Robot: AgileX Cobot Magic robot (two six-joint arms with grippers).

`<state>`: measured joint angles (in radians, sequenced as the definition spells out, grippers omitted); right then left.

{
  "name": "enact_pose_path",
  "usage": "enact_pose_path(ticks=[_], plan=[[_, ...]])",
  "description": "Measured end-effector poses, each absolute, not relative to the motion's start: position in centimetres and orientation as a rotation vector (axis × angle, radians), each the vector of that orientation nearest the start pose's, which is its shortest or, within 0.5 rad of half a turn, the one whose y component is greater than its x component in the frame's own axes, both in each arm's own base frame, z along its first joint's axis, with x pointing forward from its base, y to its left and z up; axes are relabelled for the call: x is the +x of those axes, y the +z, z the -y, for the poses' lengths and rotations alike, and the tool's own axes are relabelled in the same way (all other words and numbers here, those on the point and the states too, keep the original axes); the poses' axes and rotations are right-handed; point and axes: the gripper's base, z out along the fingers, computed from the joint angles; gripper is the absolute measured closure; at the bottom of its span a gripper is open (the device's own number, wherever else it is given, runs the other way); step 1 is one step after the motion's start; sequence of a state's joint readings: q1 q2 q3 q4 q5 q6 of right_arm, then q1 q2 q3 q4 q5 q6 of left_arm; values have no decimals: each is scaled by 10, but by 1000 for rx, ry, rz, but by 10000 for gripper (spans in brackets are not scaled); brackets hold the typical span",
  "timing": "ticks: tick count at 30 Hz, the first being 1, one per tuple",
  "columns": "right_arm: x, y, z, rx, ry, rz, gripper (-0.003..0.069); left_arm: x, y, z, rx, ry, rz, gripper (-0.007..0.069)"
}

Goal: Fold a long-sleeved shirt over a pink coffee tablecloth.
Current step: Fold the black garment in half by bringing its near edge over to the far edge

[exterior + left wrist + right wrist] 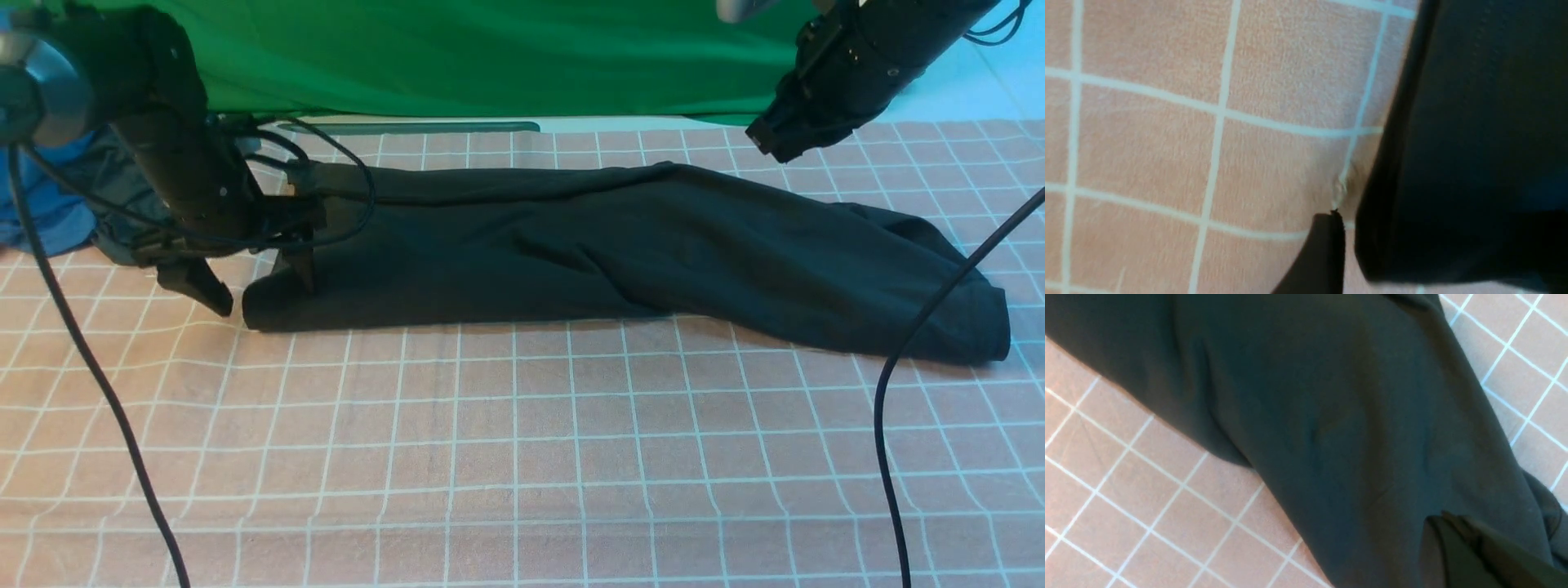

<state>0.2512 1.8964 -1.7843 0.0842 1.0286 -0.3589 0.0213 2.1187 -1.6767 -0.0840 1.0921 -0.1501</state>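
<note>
**Dusty-pink, white-gridded tablecloth (522, 457) bare in front; black cotton long-sleeved shirt (571, 245) half folded**

Beyond that bare near stretch, the shirt lies on the far half of the tablecloth as one narrow band. Its long axis runs left to right, and the right end bends toward the camera. Which end is the neck cannot be told. The lengthwise folds look done, with the sleeves apparently tucked in, and the crosswise folds seem to remain. The left gripper (265, 299) sits low at the band's left end with its jaws apart, one tip at the fabric edge and the other over bare cloth, clamping nothing. The right gripper (771, 145) hangs above the far edge with its jaws together, empty.
</note>
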Motion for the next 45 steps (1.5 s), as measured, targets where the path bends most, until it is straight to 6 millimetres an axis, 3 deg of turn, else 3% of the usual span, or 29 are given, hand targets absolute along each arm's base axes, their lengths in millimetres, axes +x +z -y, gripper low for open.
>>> enact_pose_path(ticks=[4,6,11,13,17,20,23,24,26,27,32,34,36,39,41,44,45], plan=[[408,315,-112,-755,72,-2506,623,438,175,-2,-278,-128,-3017,-11],[408,315,-111,-756,72,-2509,623,438,173,-2,-268,-138,-3023,67],[400,310,-107,-783,72,-2620,623,438,169,4,-212,-217,-3040,510],[397,308,-102,-761,74,-2676,623,437,172,3,-204,-205,-3039,564],[392,299,-78,-636,75,-2765,623,431,190,-1,-161,-129,-3042,577],[380,281,-47,-527,63,-2871,622,421,214,-9,-134,4,-3035,577],[370,265,-25,-407,66,-2950,610,419,222,-13,-121,67,-3027,577],[364,248,-6,-269,68,-3001,576,418,223,-15,-117,87,-3023,577],[361,236,8,-180,65,-3011,528,418,223,-15,-116,90,-3023,577],[358,227,15,-136,61,-3012,462,418,223,-15,-116,88,-3024,577],[358,202,19,-89,70,-2983,194,421,223,-13,-131,53,-2999,577],[363,195,19,-79,72,-2962,117,421,223,-12,-135,39,-2995,577],[367,189,20,-76,68,-2948,91,421,223,-12,-139,30,-2993,577],[373,178,20,-90,75,-2940,116,421,223,-11,-143,19,-2991,577],[375,171,17,-142,121,-2938,223,422,223,-11,-146,13,-2982,577],[376,170,13,-213,175,-2922,506,422,223,-11,-146,13,-2982,577],[376,170,13,-220,178,-2922,540,422,223,-11,-146,14,-2985,577]])
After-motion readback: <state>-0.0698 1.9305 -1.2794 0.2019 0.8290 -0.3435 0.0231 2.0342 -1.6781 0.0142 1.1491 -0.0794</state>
